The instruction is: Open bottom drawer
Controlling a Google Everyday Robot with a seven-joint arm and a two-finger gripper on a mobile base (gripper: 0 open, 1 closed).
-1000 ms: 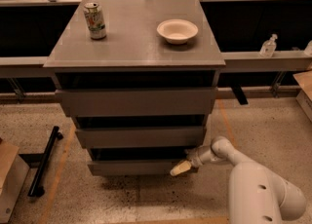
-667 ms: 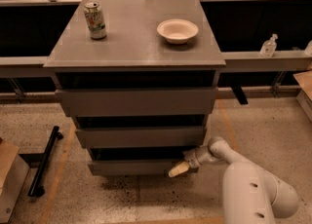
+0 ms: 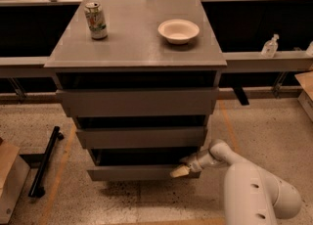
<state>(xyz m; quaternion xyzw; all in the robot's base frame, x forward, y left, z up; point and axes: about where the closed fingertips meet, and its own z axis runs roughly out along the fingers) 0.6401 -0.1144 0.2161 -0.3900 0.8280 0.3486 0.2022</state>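
The grey cabinet [image 3: 137,55] stands in the middle with three handleless drawers. The bottom drawer [image 3: 132,172] is the lowest, shortest front, with a dark gap above it. My gripper [image 3: 182,168] reaches in from the right on the white arm [image 3: 254,190]. Its pale fingertips [image 3: 177,171] rest at the top right edge of the bottom drawer's front. The two taller drawer fronts [image 3: 139,102] above stick out a little.
A soda can [image 3: 96,20] and a white bowl [image 3: 178,31] stand on the cabinet top. A black bar [image 3: 45,161] lies on the floor at the left by a cardboard box [image 3: 10,180]. A small bottle [image 3: 270,46] stands on the right ledge.
The arm has shifted slightly left and lower, with the gripper staying at the bottom drawer's right edge. The drawer front has come out a little.
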